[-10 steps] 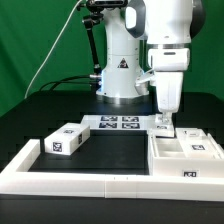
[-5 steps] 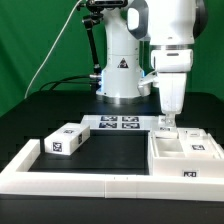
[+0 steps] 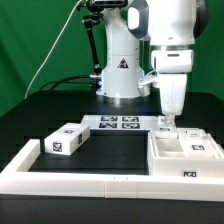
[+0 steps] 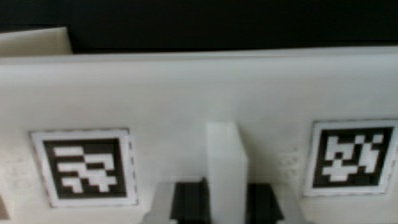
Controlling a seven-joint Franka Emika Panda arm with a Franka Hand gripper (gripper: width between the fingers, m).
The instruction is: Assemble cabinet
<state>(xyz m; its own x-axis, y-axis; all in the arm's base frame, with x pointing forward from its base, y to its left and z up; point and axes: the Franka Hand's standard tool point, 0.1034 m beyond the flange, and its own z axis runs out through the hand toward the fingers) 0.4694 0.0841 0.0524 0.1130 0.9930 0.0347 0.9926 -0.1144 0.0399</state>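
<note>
White arm (image 3: 168, 50) points straight down, gripper (image 3: 164, 125) clamping cabinet (image 3: 170, 160) panel.

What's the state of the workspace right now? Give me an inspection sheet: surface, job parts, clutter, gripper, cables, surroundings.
Surface: black table, white rail frame along its edges.
Job's things: white blocky plastic cabinet body on the exterior view's right; small white tagged box part apart, left.
Clutter: only the marker board.
Gripper: gripper low at the cabinet body, fingers flanking a thin white rib; grip unclear.
Cables: thin pale cable hanging behind.
Surroundings: green backdrop.
</note>
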